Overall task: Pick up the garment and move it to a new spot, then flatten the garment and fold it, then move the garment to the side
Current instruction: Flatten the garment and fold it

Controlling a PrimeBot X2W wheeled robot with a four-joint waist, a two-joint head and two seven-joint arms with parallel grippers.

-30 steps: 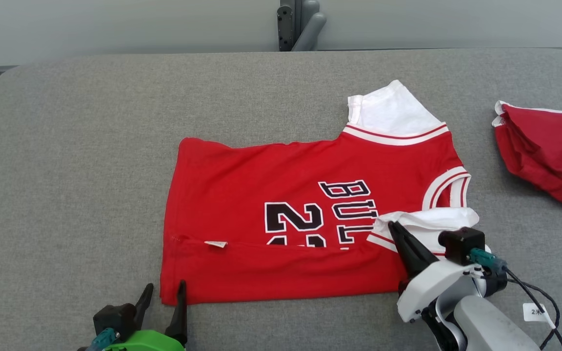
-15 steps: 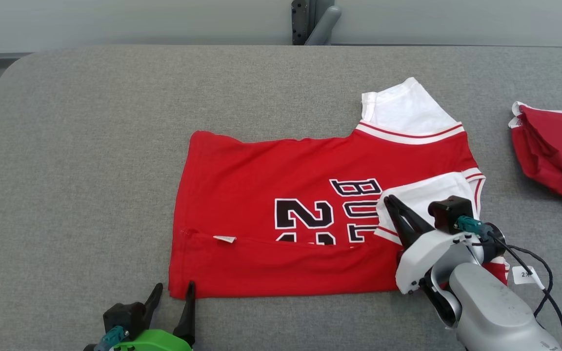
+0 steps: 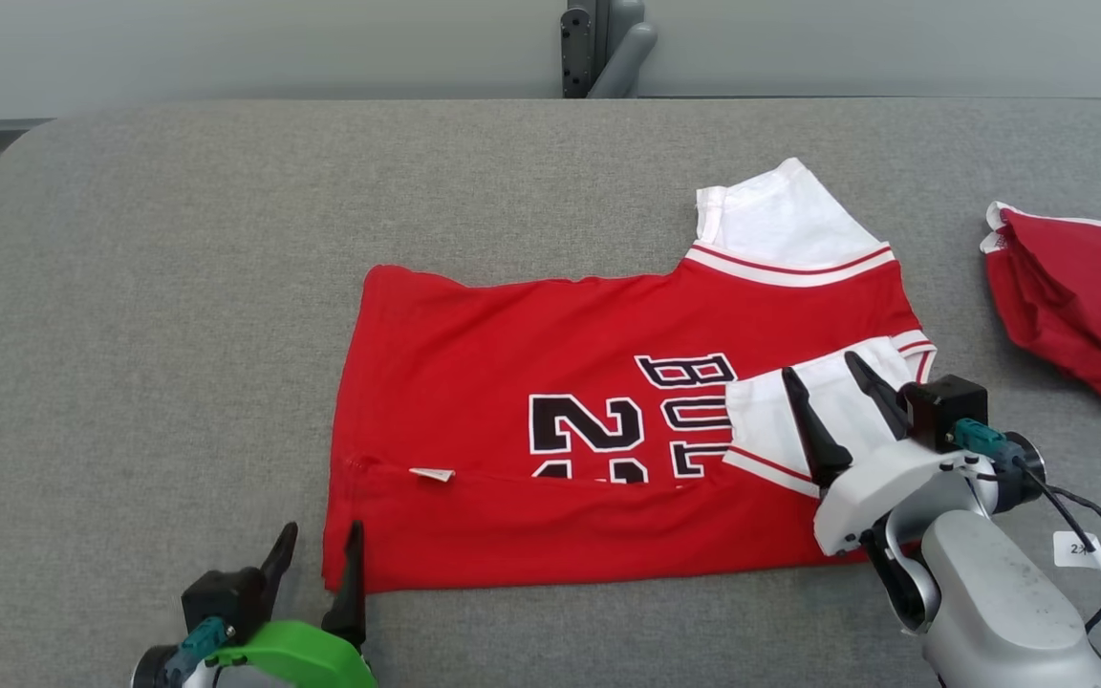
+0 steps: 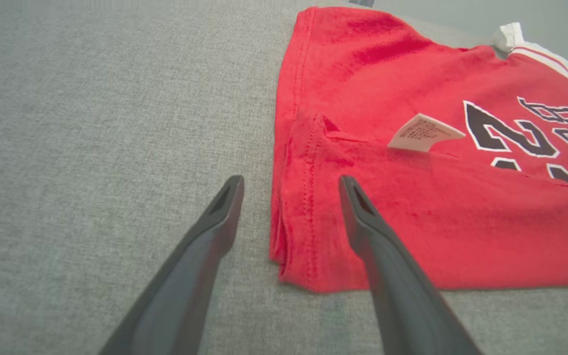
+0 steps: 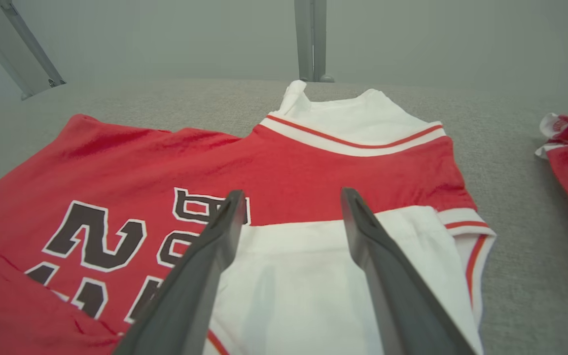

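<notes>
Right gripper (image 3: 818, 365) stood wide open, empty, over white sleeve (image 3: 770, 430) of red printed jersey (image 3: 512, 363) on grey fabric table (image 3: 178, 287). Left gripper (image 3: 322, 526) likewise, at hem. Garments: 2, incl. crumpled red cloth (image 3: 1076, 296) at right. L-wrist cam resolved print on white tag (image 4: 424, 133); head cam didn't.

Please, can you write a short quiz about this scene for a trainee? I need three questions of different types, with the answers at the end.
1. True or false: the right claw is shut on the folded sleeve.
2. What lies on the table to the right of the jersey? A) a cup B) a second red garment C) a blue towel
3. Fill in: the left claw stands open at the jersey's near ___ corner.
Key: 1 false; 2 B; 3 left.
</notes>
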